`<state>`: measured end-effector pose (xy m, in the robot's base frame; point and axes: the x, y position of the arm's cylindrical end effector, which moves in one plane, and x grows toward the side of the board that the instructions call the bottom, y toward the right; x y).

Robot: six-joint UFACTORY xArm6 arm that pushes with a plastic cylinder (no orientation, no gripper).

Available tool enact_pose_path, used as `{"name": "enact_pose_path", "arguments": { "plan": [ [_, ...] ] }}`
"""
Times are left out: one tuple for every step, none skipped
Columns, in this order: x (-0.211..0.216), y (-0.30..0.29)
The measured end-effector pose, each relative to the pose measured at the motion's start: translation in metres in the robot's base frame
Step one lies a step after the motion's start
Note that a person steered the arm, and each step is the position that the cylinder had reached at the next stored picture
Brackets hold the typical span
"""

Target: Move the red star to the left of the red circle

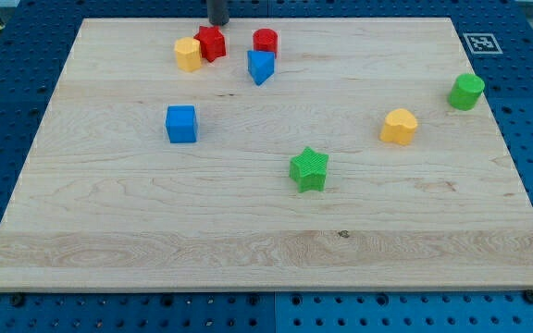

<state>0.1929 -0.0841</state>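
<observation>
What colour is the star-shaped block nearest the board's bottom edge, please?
Green: the green star shows plainly in the camera view, the only view.

Scattered blocks — blue cube (181,124), green star (309,169), yellow heart (399,127).

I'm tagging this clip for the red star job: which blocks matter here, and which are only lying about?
In the job: red star, red circle, my tip just above the star.
Lying about: yellow hexagon, blue wedge, blue cube, green star, yellow heart, green cylinder.
</observation>
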Motion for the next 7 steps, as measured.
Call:
{"name": "enact_pose_path", "arguments": {
  "plan": [
    [0.000,-0.005],
    [-0.002,-0.017],
    [0.000,-0.035],
    [0.000,-0.040],
    [0.000,-0.040],
    [0.006,-0.040],
    [0.033,-0.037]
  ]
}}
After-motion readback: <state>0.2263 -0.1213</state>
